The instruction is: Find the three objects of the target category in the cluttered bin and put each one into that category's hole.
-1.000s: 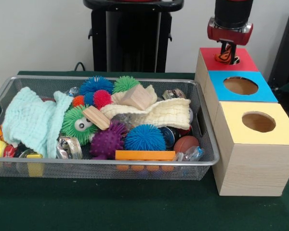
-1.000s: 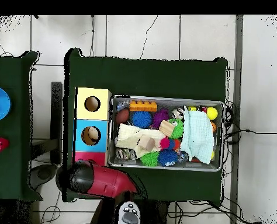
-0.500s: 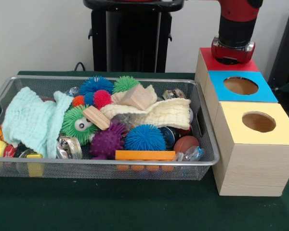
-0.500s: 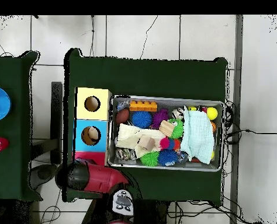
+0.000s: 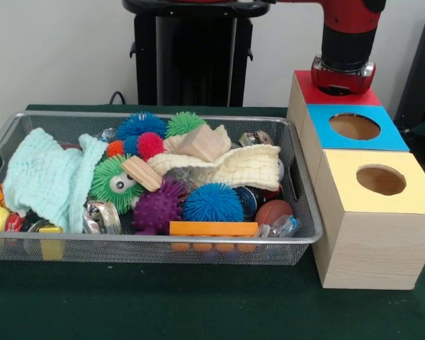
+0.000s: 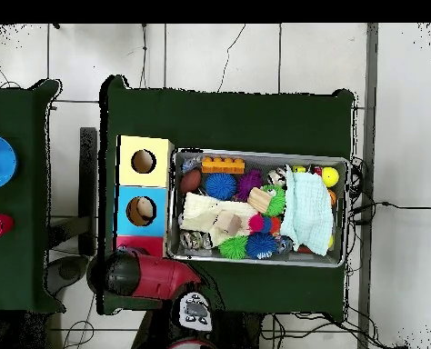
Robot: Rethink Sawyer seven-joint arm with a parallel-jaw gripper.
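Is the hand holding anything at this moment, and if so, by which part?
Cannot be told. The arm's end sits low on the red box, covering its hole, and the hand itself is hidden in both views, so no held object or grip point shows.

In the front view a wire bin (image 5: 301, 237) sits on the table (image 5: 198, 304), left of a row of three boxes (image 5: 368, 212) running front to back, each with a hole on top. The arm's end (image 5: 342, 67) stands on the rearmost box. Inside the bin, a folded cloth (image 5: 46, 180) lies at the left, spiky balls (image 5: 212, 202) in the middle, a long block (image 5: 212, 228) against the front wall.
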